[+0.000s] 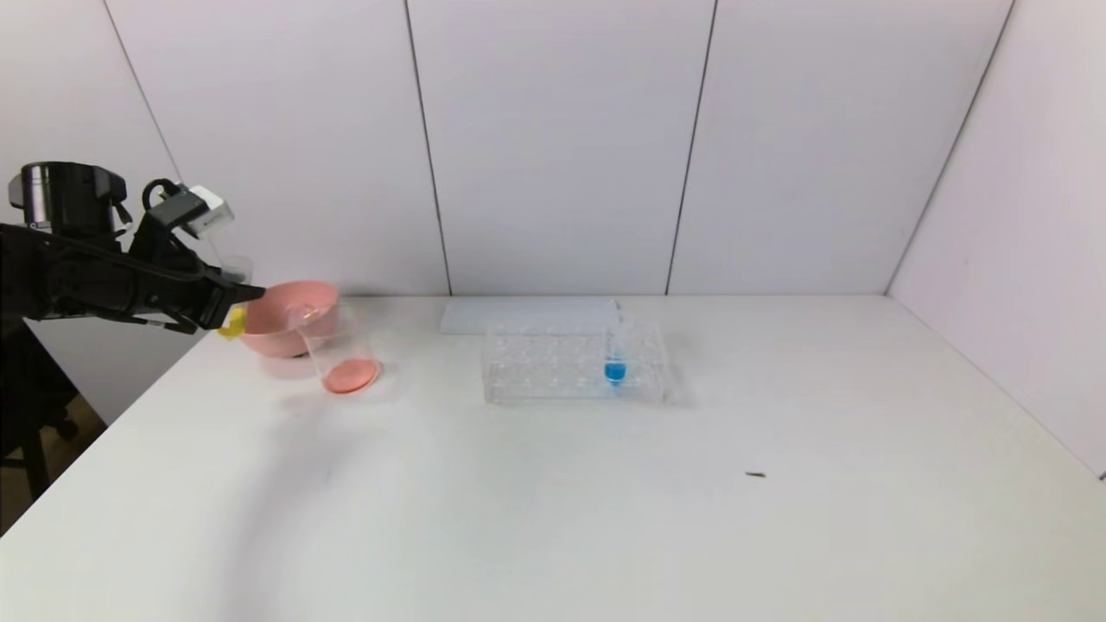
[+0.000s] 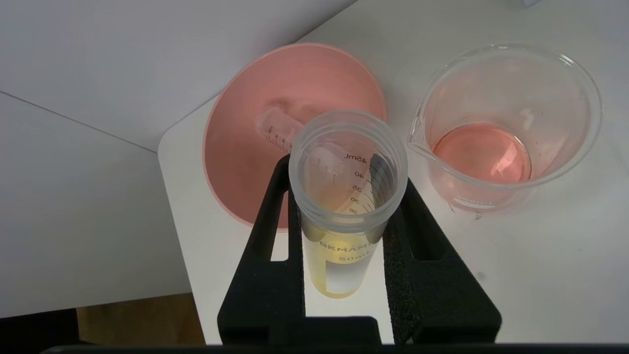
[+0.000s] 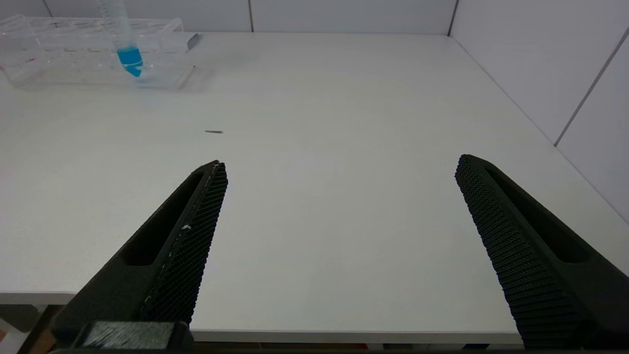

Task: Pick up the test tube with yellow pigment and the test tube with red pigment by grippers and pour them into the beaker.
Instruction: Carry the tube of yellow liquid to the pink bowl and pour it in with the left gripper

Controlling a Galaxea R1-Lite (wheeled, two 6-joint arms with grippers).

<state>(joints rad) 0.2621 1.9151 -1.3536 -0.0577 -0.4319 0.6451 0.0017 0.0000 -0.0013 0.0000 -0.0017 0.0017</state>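
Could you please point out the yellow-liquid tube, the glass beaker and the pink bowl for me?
clear test tube with yellow liquid (image 2: 339, 268), left wrist view, on its yellow-filled lower body.
clear glass beaker (image 2: 585, 123), left wrist view, on its side wall.
pink round bowl (image 2: 231, 147), left wrist view, on its inner wall.

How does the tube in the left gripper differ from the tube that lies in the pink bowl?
The yellow tube is held between the fingers of the left gripper; the empty tube lies loose in the bowl.
The yellow tube stands about upright, mouth up; the empty tube leans on its side.
The yellow tube holds yellow liquid; the empty tube shows none.
Both are clear with printed graduation marks.
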